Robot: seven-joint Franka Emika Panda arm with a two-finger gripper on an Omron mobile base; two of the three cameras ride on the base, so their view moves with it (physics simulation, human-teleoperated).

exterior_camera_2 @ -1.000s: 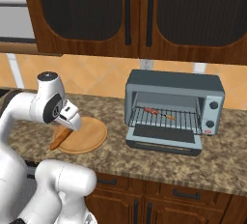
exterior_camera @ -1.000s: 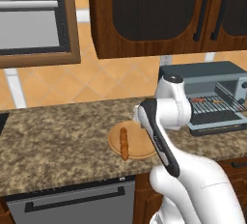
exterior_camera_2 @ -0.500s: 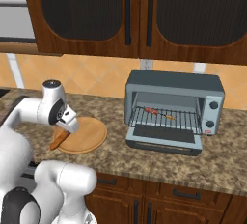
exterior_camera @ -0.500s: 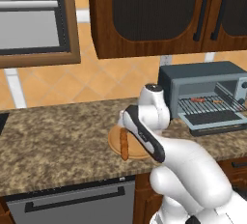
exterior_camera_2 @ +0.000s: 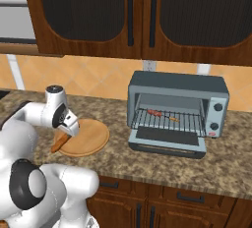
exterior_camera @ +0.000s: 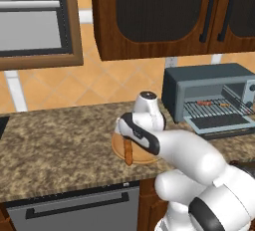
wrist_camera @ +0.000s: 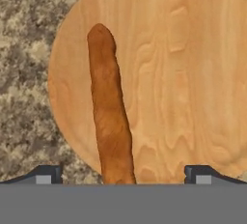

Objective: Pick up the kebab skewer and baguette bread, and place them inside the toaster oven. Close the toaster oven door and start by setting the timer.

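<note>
The baguette bread (wrist_camera: 110,121) lies on a round wooden board (wrist_camera: 183,73), one end hanging over the board's rim (exterior_camera: 128,153) (exterior_camera_2: 58,145). My gripper (wrist_camera: 123,175) hovers just above it, open, with a fingertip on each side of the loaf's near end and nothing held. The toaster oven (exterior_camera: 209,83) (exterior_camera_2: 177,82) stands to the right on the counter. Its door (exterior_camera: 219,123) (exterior_camera_2: 167,138) is folded down flat. The kebab skewer (exterior_camera: 211,104) (exterior_camera_2: 160,114) rests on the wire rack inside.
The speckled granite counter (exterior_camera: 60,140) runs left of the board. Dark wood cabinets (exterior_camera_2: 133,11) hang above the oven. Two knobs (exterior_camera_2: 216,116) sit on the oven's right strip. My forearm reaches over the board.
The arm has swung left and down, bringing the hand, already over the board, closer to the baguette. The jaws stayed open.
</note>
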